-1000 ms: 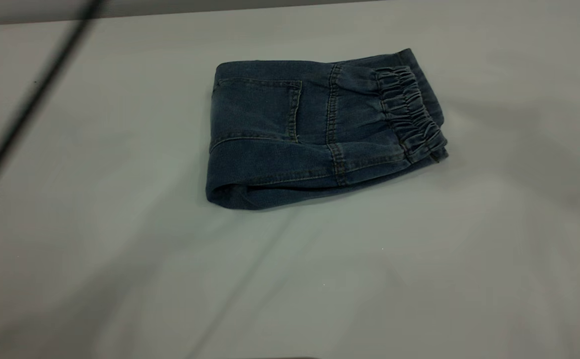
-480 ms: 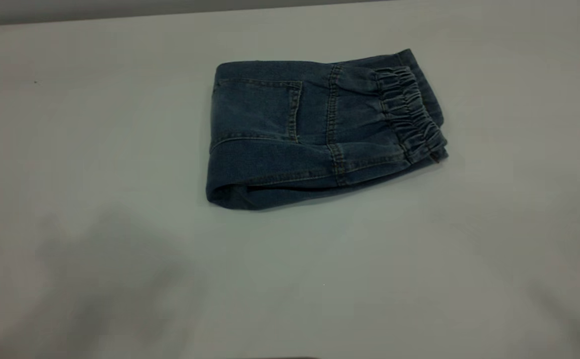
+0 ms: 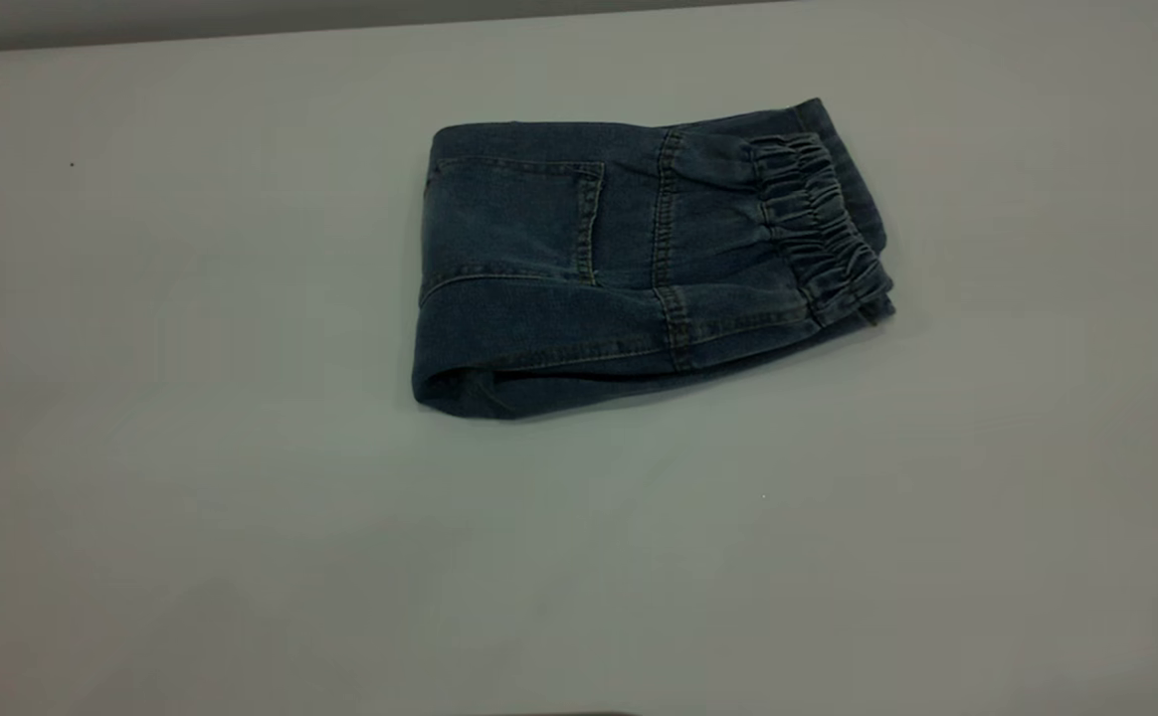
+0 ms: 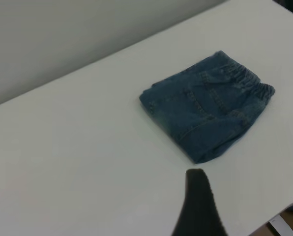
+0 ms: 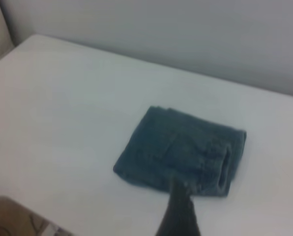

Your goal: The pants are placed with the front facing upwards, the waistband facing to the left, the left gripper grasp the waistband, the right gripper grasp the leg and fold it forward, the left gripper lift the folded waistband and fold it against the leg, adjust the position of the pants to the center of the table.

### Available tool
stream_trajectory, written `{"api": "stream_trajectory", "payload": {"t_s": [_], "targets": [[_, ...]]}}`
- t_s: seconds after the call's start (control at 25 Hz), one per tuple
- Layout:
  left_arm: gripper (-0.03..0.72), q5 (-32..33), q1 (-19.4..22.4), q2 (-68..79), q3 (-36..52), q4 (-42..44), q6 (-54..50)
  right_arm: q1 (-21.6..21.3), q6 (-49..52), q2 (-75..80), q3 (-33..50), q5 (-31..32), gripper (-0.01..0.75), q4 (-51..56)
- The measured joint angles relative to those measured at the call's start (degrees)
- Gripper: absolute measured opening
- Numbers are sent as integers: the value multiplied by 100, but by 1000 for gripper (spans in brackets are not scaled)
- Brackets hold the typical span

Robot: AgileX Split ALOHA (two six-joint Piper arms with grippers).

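Going left to right, the dark streak and the shadows that crossed the table (image 3: 141,447) a second ago are gone. We take it both arms have drawn back. The pants (image 3: 639,259) lie folded near the centre, waistband (image 3: 818,229) to the right. Neither claw touches them; wide or narrow, we cannot tell. We judge the task nearly done.

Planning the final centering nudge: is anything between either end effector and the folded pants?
Nothing visible. The folded pants lie alone on bare table; the wrist views show only open tabletop before them.
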Motion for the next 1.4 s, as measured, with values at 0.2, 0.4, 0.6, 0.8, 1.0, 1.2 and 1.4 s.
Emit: {"api": "stream_trajectory", "payload": {"t_s": [0.2,0.4,0.6,0.8,1.0,1.2,1.4], "targets": [[465,0,-6,-818,747,23,6,0,0,-931,957,0,497,0],[465,0,-6,-988,1369,-120,11,0,-47,-1902,1845,0,497,-27],[465,0,-6,-988,2240,-342,108,0,-75,-2703,2670,0,497,-268],[465,-77,-6,-983,3100,-416,200,0,-200,-3042,3462,-130,497,-586],[465,-241,-6,-978,3370,-459,282,0,-219,-3042,4022,-467,497,-871],[465,-258,-6,-978,3370,-473,282,0,-219,-3042,4355,-694,497,-1017],[465,-269,-6,-978,3370,-639,272,0,-219,-3042,4355,-728,497,-1024]]}}
